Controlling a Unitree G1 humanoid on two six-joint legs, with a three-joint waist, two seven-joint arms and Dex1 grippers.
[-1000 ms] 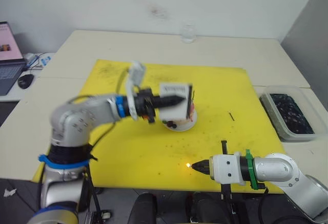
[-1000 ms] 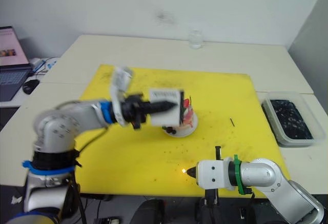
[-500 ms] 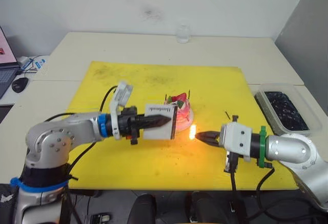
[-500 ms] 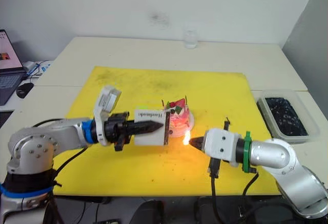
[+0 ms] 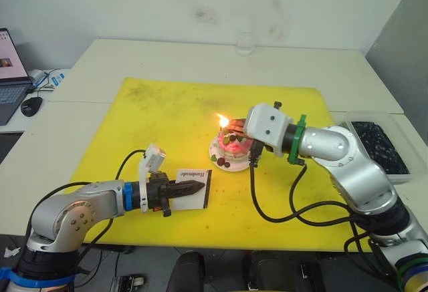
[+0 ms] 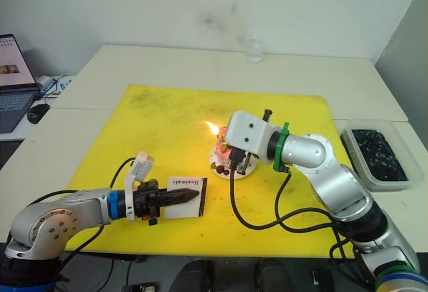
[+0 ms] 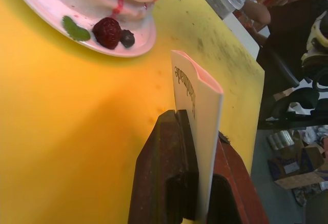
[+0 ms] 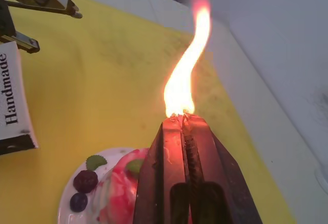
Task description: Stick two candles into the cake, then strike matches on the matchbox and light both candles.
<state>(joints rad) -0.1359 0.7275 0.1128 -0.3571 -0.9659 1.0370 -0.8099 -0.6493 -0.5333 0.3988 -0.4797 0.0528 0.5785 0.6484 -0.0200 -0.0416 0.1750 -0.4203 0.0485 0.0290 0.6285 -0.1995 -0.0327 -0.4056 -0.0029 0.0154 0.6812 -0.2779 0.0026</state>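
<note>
The pink cake sits on its white plate at the middle of the yellow mat. My right gripper hovers just over the cake's top, shut on a burning match. The flame rises from the fingertips, and the match stick itself barely shows. The candles are only partly hidden behind this gripper. My left gripper is low at the mat's front left, shut on the white matchbox marked "Handmade". The box stands apart from the plate.
A clear bin of dark bits stands off the mat at the right. A glass is at the table's far side, and a laptop and mouse lie far left. A person sits beyond the table.
My right gripper carried the lit match from the mat's front edge up and back to the cake top. My left gripper brought the matchbox away from the cake, down toward the front left.
</note>
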